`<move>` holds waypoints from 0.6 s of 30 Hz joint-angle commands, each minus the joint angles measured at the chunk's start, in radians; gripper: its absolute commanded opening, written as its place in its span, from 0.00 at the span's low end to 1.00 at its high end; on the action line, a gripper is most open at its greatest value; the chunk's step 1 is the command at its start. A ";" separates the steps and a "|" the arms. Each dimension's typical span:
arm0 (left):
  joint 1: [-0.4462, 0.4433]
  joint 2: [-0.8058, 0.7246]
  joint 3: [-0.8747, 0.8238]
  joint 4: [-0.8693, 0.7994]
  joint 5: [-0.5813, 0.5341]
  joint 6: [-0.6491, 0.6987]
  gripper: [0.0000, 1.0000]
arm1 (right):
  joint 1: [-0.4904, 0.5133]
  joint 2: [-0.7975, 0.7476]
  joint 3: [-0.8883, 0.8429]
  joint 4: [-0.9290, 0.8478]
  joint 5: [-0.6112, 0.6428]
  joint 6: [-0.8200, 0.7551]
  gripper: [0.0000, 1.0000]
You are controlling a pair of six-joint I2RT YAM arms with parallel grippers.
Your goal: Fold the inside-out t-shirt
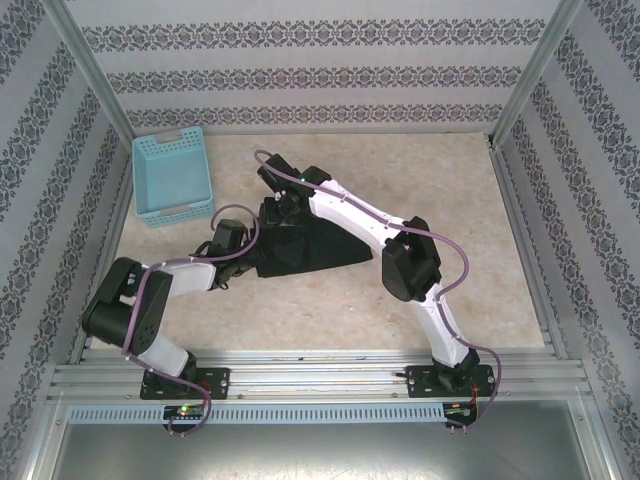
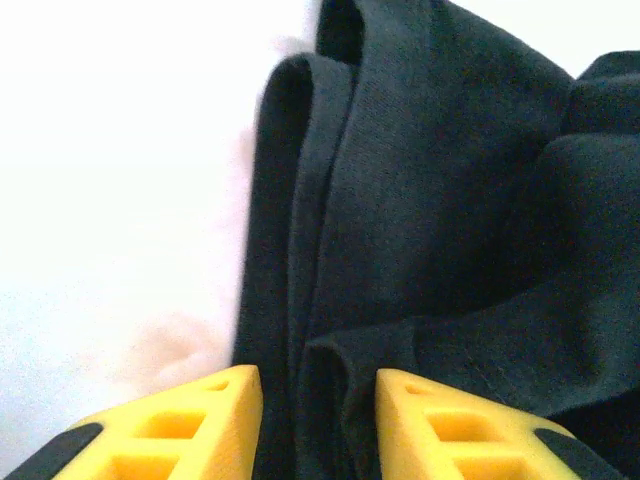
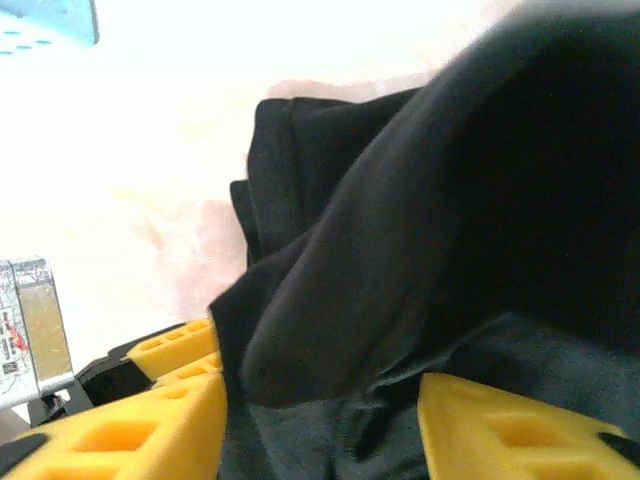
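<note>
Beige speckled tabletop [image 1: 400, 190] between patterned walls [image 1: 300, 70] carries your plain black soft-fabric t-shirt [image 1: 310, 248]. It lies bunched in a rough wedge left of centre, apart from the light blue plastic basket [image 1: 172, 178] in the far left corner. Your left gripper [image 2: 318, 378] is releasing a folded edge at the shirt's left side. Your right gripper [image 3: 322, 390] stands released at its far edge, yellow fingers [image 3: 150, 430] wide, cloth draped loosely between them.

Basket [image 1: 172, 177] at far-left corner, t-shirt [image 1: 300, 243] mid-table, open tabletop [image 1: 480, 220] right
</note>
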 commanded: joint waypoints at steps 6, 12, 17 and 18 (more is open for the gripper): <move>0.008 -0.180 0.024 -0.278 -0.148 0.021 0.39 | -0.044 -0.298 -0.215 0.076 0.054 -0.103 0.62; -0.088 -0.297 0.137 -0.439 -0.292 0.073 0.41 | -0.163 -0.308 -0.388 0.175 0.032 -0.142 0.59; -0.198 -0.281 0.241 -0.486 -0.343 0.103 0.43 | -0.209 -0.198 -0.363 0.225 0.013 -0.181 0.57; -0.213 -0.263 0.251 -0.480 -0.335 0.103 0.43 | -0.214 -0.179 -0.354 0.240 -0.002 -0.189 0.57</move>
